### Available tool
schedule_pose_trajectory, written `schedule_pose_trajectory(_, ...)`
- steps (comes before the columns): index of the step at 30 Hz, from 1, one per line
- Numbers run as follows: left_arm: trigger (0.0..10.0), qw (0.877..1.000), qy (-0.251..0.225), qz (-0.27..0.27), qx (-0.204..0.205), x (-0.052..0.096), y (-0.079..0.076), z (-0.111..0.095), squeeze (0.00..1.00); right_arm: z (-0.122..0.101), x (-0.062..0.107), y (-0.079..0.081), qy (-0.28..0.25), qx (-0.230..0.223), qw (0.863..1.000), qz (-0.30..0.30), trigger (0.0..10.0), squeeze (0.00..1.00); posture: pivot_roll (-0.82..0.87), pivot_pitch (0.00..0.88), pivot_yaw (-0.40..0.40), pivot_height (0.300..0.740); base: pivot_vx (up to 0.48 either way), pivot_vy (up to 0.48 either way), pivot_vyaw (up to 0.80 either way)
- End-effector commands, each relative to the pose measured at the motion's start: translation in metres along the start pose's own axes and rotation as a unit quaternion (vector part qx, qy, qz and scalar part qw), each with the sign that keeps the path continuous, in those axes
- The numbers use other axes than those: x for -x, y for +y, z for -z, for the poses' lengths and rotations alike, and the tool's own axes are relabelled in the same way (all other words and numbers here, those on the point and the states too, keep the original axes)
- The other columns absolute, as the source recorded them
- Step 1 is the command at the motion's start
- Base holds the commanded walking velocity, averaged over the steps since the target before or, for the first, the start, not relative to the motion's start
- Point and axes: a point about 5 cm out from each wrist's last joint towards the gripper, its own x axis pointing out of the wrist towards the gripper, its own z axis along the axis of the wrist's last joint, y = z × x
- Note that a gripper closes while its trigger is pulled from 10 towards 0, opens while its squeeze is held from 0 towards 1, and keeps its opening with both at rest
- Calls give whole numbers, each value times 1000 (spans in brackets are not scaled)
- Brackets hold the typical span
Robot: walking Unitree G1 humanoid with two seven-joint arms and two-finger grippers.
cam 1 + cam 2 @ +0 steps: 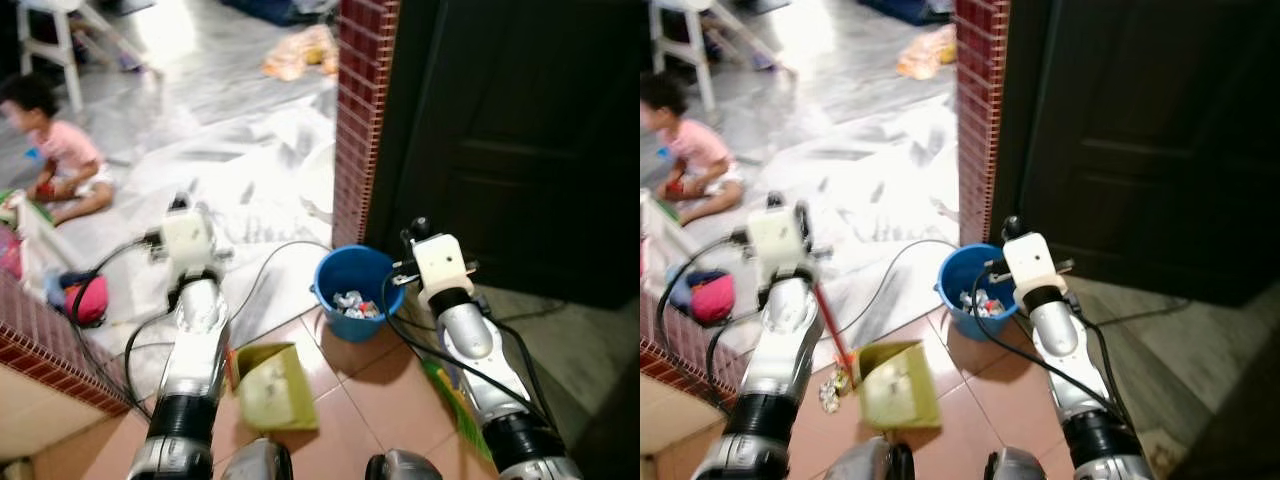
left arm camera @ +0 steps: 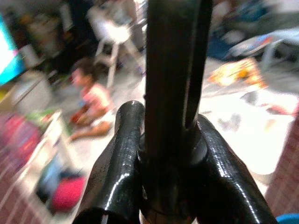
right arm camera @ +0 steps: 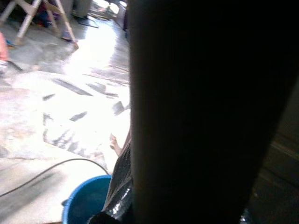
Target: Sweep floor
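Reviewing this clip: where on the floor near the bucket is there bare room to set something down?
Bare tile lies between the green dustpan and the blue bucket. Crowded: debris left of the dustpan, cables toward the brick pillar, a seated child beyond.

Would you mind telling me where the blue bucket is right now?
In the eye views the blue bucket stands on the floor at the foot of the red brick pillar, between the two arms, with the green dustpan nearer the robot on its left.

Head stereo pair looks down; both eyes share blue bucket. Wrist cameras sit close behind held handles.
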Motion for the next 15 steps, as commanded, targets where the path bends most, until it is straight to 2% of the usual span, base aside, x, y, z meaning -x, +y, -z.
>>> schedule_pose_trajectory(1, 10000, 1000, 11, -20, 4, 2, 7, 4, 0, -17, -5, 3, -45, -2, 999, -11, 10000, 0, -73, 0, 56, 740, 0, 0, 800)
schedule_pose_trajectory(3, 10000, 1000, 18, -11, -12, 6, 9, 10, 0, -20, -6, 6, -49, -5, 999, -17, 10000, 0, -69, 0, 54, 740, 0, 0, 800)
schedule_pose_trajectory(8, 10000, 999, 13, 42, 13, 11, -3, 4, 0, -23, -8, 8, -54, -11, 998, -27, 10000, 0, -64, 0, 52, 740, 0, 0, 800)
schedule_pose_trajectory(10, 10000, 996, 36, 72, 34, 17, -7, 6, 0, -23, -7, 11, -54, -19, 998, -35, 10000, 0, -65, 0, 53, 740, 0, 0, 800)
schedule_pose_trajectory(12, 10000, 997, 28, 76, 21, 17, -5, 6, 0, -23, -7, 12, -54, -22, 998, -39, 10000, 0, -65, 0, 54, 740, 0, 0, 800)
schedule_pose_trajectory(15, 10000, 996, 28, 84, 28, 17, -7, 4, 0, -25, -11, 12, -53, -34, 997, -41, 10000, 0, -66, 0, 55, 740, 0, 0, 158)
